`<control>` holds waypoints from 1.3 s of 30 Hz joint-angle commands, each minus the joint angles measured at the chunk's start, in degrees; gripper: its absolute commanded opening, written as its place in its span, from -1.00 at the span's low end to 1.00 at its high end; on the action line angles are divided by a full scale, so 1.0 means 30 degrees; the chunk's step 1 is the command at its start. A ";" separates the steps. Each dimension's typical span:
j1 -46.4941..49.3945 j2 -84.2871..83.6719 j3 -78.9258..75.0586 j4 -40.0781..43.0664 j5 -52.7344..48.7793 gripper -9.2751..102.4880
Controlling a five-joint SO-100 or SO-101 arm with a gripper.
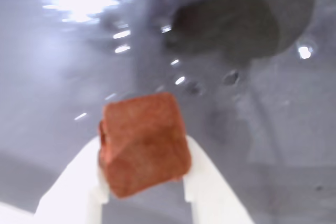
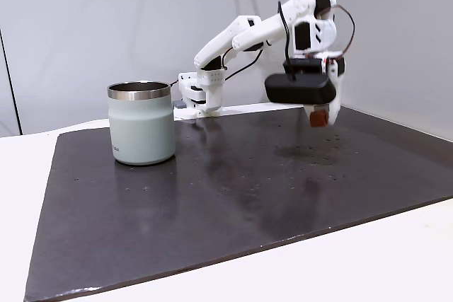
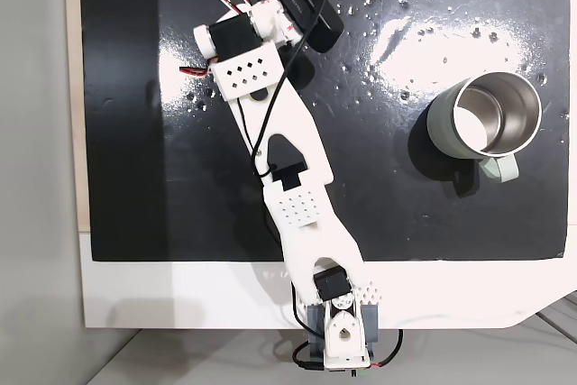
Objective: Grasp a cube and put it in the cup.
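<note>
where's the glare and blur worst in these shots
Wrist view: soft all over, blown-out glare top left on the mat, cube blurry in the gripper. Overhead fixed view: white glare streak beside the cup. Side fixed view: sharp, faint shadow under the cube.

The arm (image 3: 287, 169) is built of white plastic links, two of them pierced by grids of small holes at upper left and centre of a fixed view. Black motor blocks sit at its joints. Thin black cables (image 3: 270, 123) run along it, with red and white wires near the wrist. A black oblong camera housing (image 2: 299, 88) rides by the white fingers (image 1: 210, 182).
</note>
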 commanded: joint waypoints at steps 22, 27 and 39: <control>0.3691 1.1719 0.2520 0.0176 0.1084 -0.81; 0.5771 1.4033 0.4336 0.0176 0.1582 -0.83; 1.4561 1.9102 1.0195 0.0146 0.0059 -0.83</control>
